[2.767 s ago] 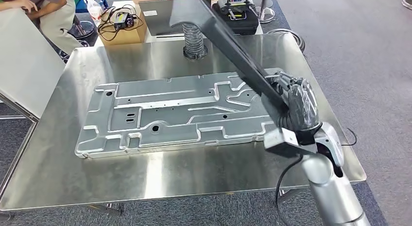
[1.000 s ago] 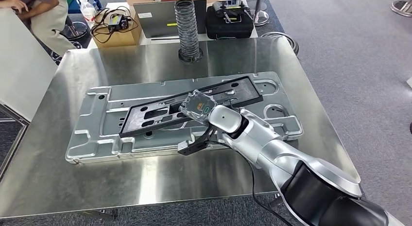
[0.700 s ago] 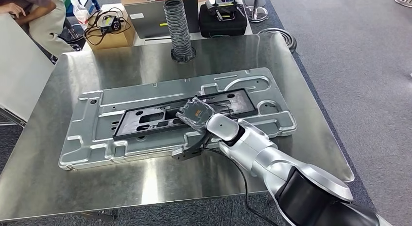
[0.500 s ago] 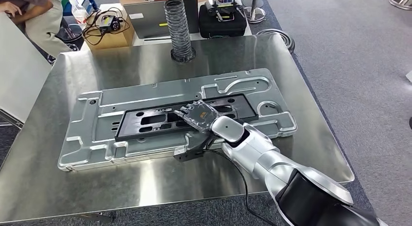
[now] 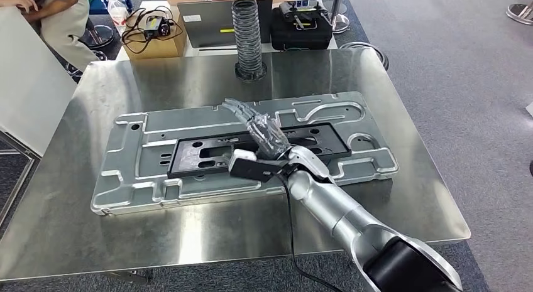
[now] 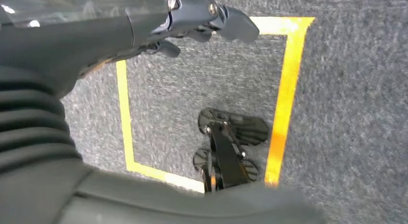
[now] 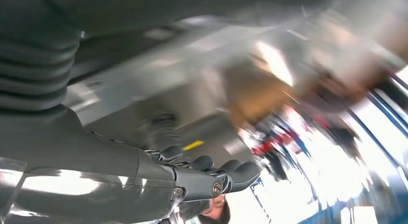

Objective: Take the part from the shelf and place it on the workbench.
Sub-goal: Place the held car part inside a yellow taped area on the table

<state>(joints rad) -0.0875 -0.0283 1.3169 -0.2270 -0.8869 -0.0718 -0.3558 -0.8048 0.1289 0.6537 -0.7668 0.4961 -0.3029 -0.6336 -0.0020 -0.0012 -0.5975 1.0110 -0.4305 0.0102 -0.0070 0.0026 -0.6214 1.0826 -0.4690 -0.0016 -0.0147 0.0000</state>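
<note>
Your workbench [image 5: 75, 235] carries a stamped metal panel [image 5: 126, 179], and the black part [image 5: 201, 155] lies flat on it — just under and beside the fingers [image 5: 242, 110]. The right hand [image 5: 264, 136] is spread, holding nothing. Judged stiff, light, flat — take its long edge.

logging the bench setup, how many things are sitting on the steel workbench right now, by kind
stamped metal panel: 1
black frame part, lying on the panel: 1
ribbed hose, standing at the far edge of the workbench: 1
total: 3
The right hand is above the part with fingers extended, holding nothing.
</note>
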